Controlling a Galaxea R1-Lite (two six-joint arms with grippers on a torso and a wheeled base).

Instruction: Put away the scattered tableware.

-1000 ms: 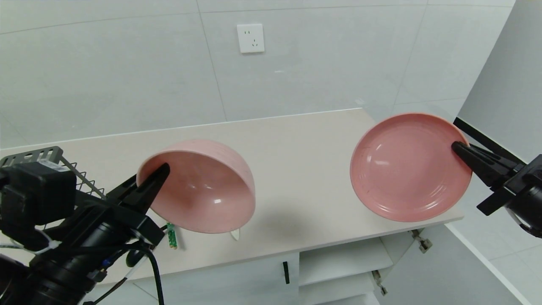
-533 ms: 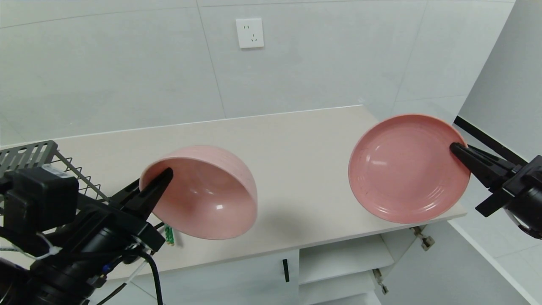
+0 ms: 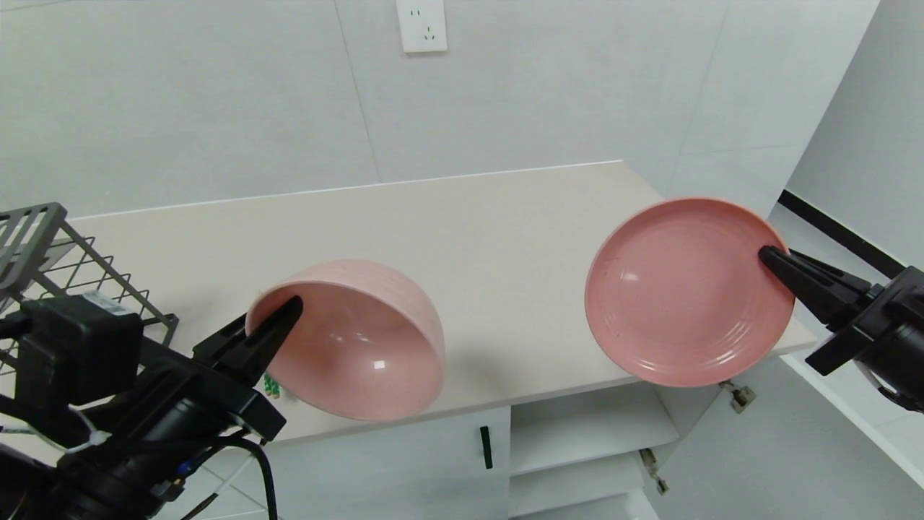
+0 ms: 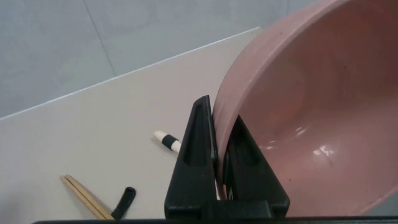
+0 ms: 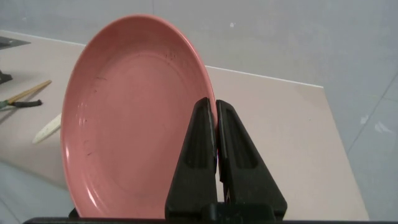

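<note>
A pink bowl [image 3: 361, 347] hangs tipped on its side over the counter's front left part, with my left gripper [image 3: 285, 314] shut on its rim. The left wrist view shows the bowl [image 4: 311, 112] with the rim pinched between the left gripper's [image 4: 216, 134] fingers. A pink plate [image 3: 678, 289] stands on edge over the counter's front right corner, my right gripper [image 3: 769, 256] shut on its rim. In the right wrist view the plate [image 5: 130, 112] sits in the right gripper [image 5: 216, 124]. Chopsticks [image 4: 87, 196] and a white knife [image 5: 48, 129] lie on the counter.
A wire dish rack [image 3: 43, 245] stands at the counter's [image 3: 469, 231] left end. A small green-handled utensil [image 3: 271, 386] lies under the bowl. Below the counter, cabinet shelves [image 3: 592, 433] are open at the right. A tiled wall backs the counter.
The head view has shifted. Against the counter, the bowl and the plate have both come nearer its front edge, with both grips unchanged.
</note>
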